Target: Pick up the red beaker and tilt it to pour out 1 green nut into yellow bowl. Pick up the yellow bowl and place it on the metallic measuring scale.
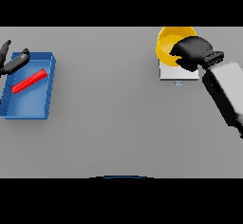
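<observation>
Grey desk [118,133] runs bare up front. Right hand [192,52] has its fingers [176,53] curled over the yellow bowl [167,45] rim, bowl sitting on the metallic scale [176,73] at far right. Left hand [10,61] hovers with fingers loosely spread, holding nothing, over the blue tray [29,104]; red beaker [29,81] lies flat inside.

Right arm: white and grey, comes in from 4 o'clock and reaches up toward 1 o'clock.
Right hand [192,51]: dark, fingers curled — gripping.
Left hand [12,61]: at 9 o'clock, fingers straight and loose.
</observation>
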`<move>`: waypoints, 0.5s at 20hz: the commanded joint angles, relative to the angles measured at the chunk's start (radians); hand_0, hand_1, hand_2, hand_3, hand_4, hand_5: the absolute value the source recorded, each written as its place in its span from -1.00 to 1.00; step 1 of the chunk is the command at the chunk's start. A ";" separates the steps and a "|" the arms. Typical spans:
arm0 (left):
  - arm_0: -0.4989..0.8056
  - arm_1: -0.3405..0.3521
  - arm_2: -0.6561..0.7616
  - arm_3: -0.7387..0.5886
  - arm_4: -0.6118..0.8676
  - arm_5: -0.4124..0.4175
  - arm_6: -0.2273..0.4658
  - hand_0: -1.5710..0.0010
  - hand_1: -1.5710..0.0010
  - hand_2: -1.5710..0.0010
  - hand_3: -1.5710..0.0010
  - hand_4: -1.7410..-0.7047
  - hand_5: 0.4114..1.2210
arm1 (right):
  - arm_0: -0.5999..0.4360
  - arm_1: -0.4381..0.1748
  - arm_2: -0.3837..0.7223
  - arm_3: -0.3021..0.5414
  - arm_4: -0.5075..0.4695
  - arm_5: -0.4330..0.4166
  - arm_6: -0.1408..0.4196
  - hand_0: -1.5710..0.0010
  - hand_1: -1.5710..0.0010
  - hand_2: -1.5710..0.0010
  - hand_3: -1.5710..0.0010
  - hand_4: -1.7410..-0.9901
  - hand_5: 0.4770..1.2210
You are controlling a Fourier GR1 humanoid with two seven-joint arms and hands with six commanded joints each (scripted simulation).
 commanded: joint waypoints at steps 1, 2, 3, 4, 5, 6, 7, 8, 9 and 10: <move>0.004 0.000 -0.002 -0.007 -0.004 0.005 0.008 1.00 1.00 1.00 1.00 0.71 -0.12 | -0.012 0.012 -0.002 0.033 0.004 -0.013 0.009 -1.00 -1.00 -0.95 -0.48 -1.00 1.00; -0.004 0.002 -0.001 -0.001 -0.009 0.008 0.019 1.00 1.00 1.00 1.00 0.70 -0.11 | -0.019 0.013 -0.006 0.069 0.003 -0.028 -0.010 -1.00 -1.00 -0.93 -0.49 -1.00 1.00; -0.004 0.005 -0.003 -0.002 -0.011 0.006 0.025 1.00 1.00 1.00 1.00 0.69 -0.09 | -0.028 0.017 -0.012 0.107 0.003 -0.042 -0.014 -1.00 -1.00 -0.91 -0.50 -1.00 1.00; -0.013 0.004 -0.004 0.007 -0.011 0.001 0.024 1.00 1.00 1.00 1.00 0.69 -0.08 | -0.035 0.019 -0.016 0.144 0.004 -0.058 -0.026 -1.00 -1.00 -0.88 -0.54 -1.00 1.00; -0.017 -0.001 -0.008 0.004 -0.009 -0.001 0.026 1.00 1.00 1.00 1.00 0.69 -0.07 | -0.038 0.024 -0.015 0.173 0.006 -0.065 -0.029 -1.00 -1.00 -0.85 -0.58 -1.00 1.00; -0.022 -0.004 -0.010 0.014 -0.014 0.003 0.027 1.00 1.00 1.00 1.00 0.69 -0.05 | -0.045 0.026 -0.019 0.197 0.005 -0.077 -0.042 -1.00 -1.00 -0.82 -0.64 -1.00 1.00; -0.020 -0.001 -0.013 0.016 -0.021 0.003 0.020 1.00 1.00 1.00 1.00 0.70 -0.04 | -0.038 0.034 -0.019 0.206 0.002 -0.083 -0.036 -1.00 -1.00 -0.80 -0.68 -1.00 1.00; -0.013 0.001 -0.011 0.009 -0.016 0.001 0.018 1.00 1.00 1.00 1.00 0.71 -0.03 | -0.039 0.039 -0.020 0.220 0.001 -0.088 -0.042 -1.00 -1.00 -0.78 -0.71 -1.00 1.00; -0.012 -0.002 -0.012 0.010 -0.018 0.004 0.018 1.00 1.00 1.00 1.00 0.70 -0.02 | -0.037 0.040 -0.021 0.230 -0.003 -0.087 -0.047 -1.00 -1.00 -0.77 -0.73 -1.00 1.00; -0.016 -0.001 -0.012 0.013 -0.021 0.006 0.025 1.00 1.00 1.00 1.00 0.70 -0.02 | -0.043 0.042 -0.022 0.250 -0.001 -0.092 -0.051 -1.00 -1.00 -0.76 -0.75 -1.00 1.00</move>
